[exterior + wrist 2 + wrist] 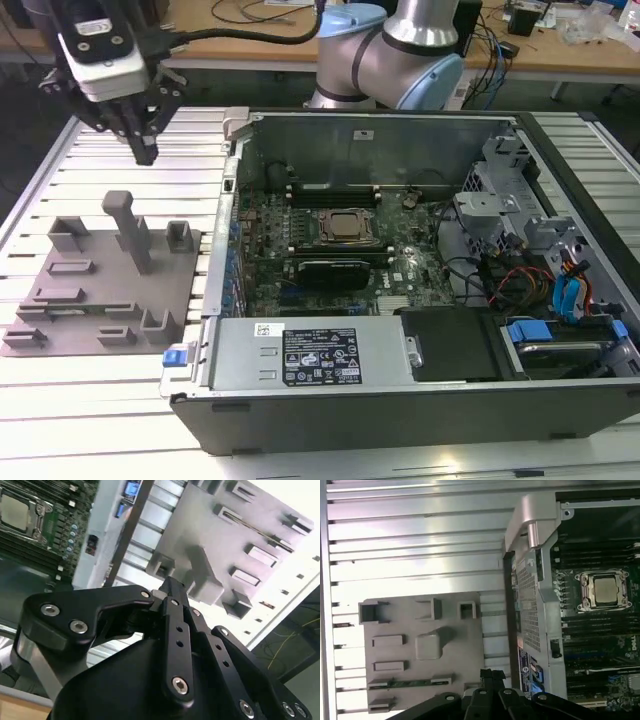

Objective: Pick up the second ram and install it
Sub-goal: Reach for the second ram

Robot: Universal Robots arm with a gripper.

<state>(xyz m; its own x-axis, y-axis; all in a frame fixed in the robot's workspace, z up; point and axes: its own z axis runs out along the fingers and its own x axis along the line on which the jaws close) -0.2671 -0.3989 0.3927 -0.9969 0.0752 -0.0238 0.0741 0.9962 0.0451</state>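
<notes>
Closest to the lens in the second wrist view, the gripper (172, 586) has its fingers pressed together with nothing between them; its body is cut off. At the exterior view's left it hangs over the slatted table (60, 400), behind the grey plate (110, 285). The second ram (412, 682) lies in a slot on that plate, partly hidden by blocks and well apart from the fingertips. Rightward stands the open computer case (400, 400).
</notes>
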